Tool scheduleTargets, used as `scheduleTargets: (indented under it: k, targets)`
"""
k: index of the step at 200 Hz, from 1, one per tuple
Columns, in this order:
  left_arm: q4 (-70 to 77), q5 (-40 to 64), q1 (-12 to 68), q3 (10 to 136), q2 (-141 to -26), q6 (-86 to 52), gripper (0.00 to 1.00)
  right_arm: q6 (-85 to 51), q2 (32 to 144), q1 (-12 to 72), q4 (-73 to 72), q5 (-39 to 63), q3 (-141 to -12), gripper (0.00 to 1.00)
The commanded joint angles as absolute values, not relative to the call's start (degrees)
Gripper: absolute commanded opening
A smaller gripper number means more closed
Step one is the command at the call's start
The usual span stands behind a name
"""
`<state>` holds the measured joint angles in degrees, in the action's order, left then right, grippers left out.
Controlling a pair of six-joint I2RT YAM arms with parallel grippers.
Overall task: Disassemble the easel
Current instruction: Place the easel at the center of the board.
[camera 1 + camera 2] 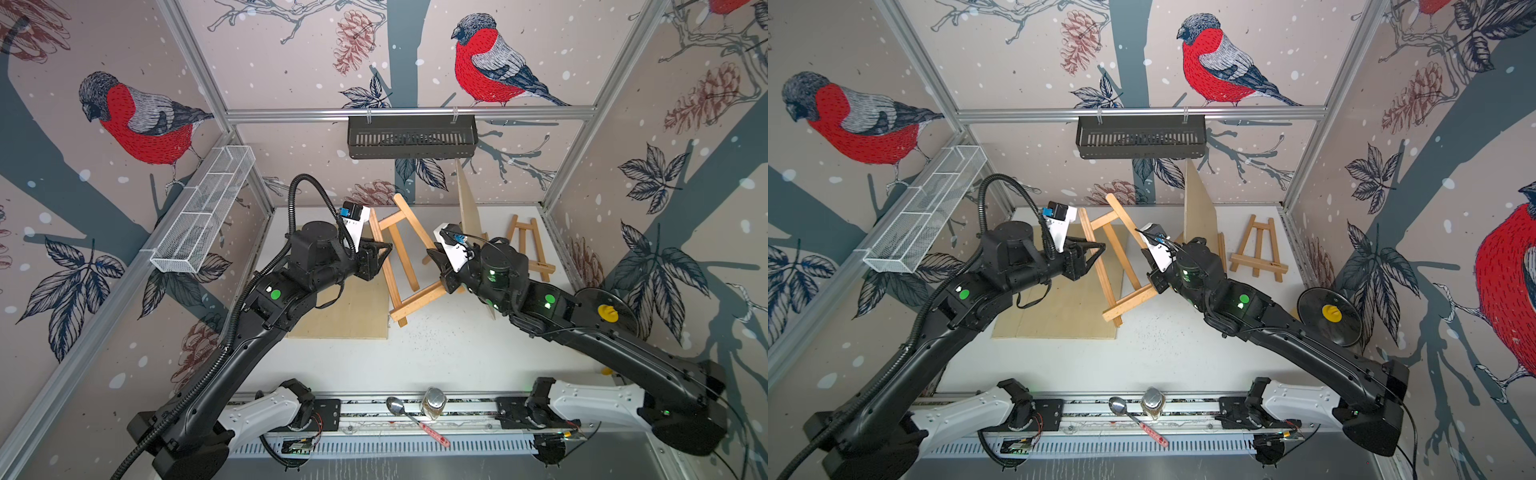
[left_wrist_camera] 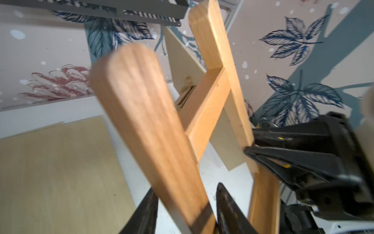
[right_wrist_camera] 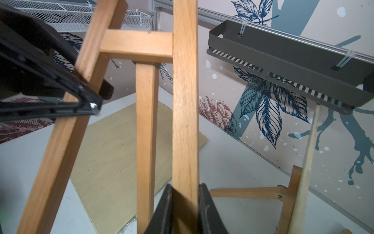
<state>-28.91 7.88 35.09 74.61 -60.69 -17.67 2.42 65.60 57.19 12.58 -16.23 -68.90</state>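
The wooden easel [image 1: 405, 262] [image 1: 1121, 257] is tilted up off the white table in the middle, held between both arms. My left gripper [image 1: 386, 247] [image 1: 1100, 249] [image 2: 187, 186] straddles its left leg [image 2: 141, 101]. The jaws stand apart, with table showing between one finger and the wood. My right gripper [image 1: 434, 257] [image 1: 1152, 274] [image 3: 186, 185] is shut on the right leg [image 3: 185, 101], both fingers pressed flat against it. The right wrist view shows the crossbar [image 3: 137, 47], the centre strut [image 3: 144, 141] and the left gripper's fingertips [image 3: 93, 105] either side of the left leg.
A flat plywood board [image 1: 345, 307] lies under the left arm. An upright plywood panel [image 1: 469, 203] and a small second easel [image 1: 530, 245] stand at the back right. A black disc [image 1: 606, 311] leans at the right wall. A black basket [image 1: 411, 137] hangs on the back rail, a wire basket [image 1: 208, 208] on the left.
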Motion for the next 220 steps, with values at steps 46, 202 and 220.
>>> scheduleTargets:
  k: [46,202,220]
  targets:
    - [-31.0,-6.3,35.0,72.2,-61.7,-22.1,0.46,-8.4,76.4,60.5,12.2,-34.0,-75.3,0.08]
    - [-26.8,-1.7,35.0,67.3,-68.1,-27.9,0.42,-8.2,80.5,59.5,7.0,-38.7,-74.8,0.08]
    - [-27.5,-2.4,35.0,67.5,-69.0,-28.1,0.19,-8.3,80.5,59.2,6.9,-38.4,-74.8,0.08]
